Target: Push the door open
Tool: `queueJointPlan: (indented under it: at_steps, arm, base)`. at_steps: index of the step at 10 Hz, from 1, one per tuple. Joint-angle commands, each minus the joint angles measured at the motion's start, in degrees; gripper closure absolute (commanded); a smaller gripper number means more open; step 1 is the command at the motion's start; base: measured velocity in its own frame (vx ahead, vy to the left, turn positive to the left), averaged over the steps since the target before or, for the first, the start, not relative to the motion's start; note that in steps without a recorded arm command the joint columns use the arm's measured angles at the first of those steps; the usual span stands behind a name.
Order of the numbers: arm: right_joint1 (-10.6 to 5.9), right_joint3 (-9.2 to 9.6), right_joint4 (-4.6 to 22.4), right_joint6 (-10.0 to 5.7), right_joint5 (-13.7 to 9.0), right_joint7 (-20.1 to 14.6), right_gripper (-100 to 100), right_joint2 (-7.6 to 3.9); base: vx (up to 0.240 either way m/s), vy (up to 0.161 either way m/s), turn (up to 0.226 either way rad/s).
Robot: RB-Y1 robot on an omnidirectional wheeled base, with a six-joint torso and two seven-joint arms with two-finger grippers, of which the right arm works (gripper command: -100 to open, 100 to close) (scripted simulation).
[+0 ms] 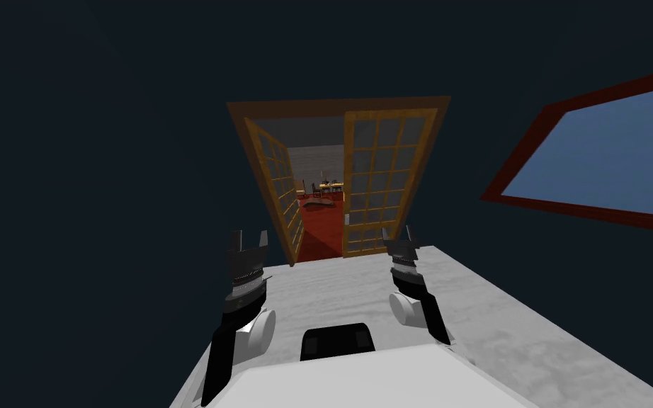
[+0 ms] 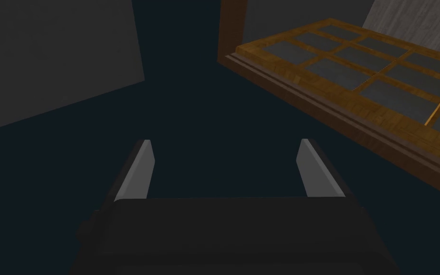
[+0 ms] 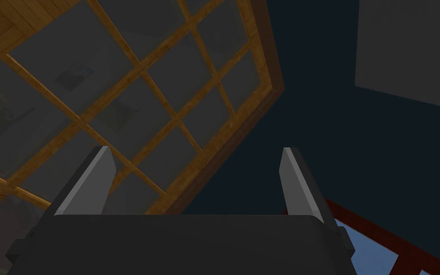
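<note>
Door leaves of wood with gridded glass panes stand straight ahead in a brown frame (image 1: 339,105). The left leaf (image 1: 282,191) is swung away into the room beyond, baring a red floor (image 1: 321,230), while the right leaf (image 1: 382,184) sits shut in the frame. The left pincer (image 1: 250,239) hangs in front of the dark wall left of the frame, and the right pincer (image 1: 397,235) in front of the right leaf's lower corner. Both have their 2 fingers spread wide and grip nothing. A red-framed window (image 1: 601,156) lies off to the right.
</note>
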Motion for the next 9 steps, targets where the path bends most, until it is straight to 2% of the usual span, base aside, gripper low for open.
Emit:
queueJointPlan:
  at_steps: [1, 9]
  arm:
    - [-0.39, 0.72, 2.16, -0.65, -0.99, -1.47, -100, -0.07]
    - [-3.88, 3.13, 14.32, -3.49, -6.71, -9.19, -100, -0.84]
  base:
    - [0.087, -0.053, 0.108]
    - [0.09, -0.068, 0.115]
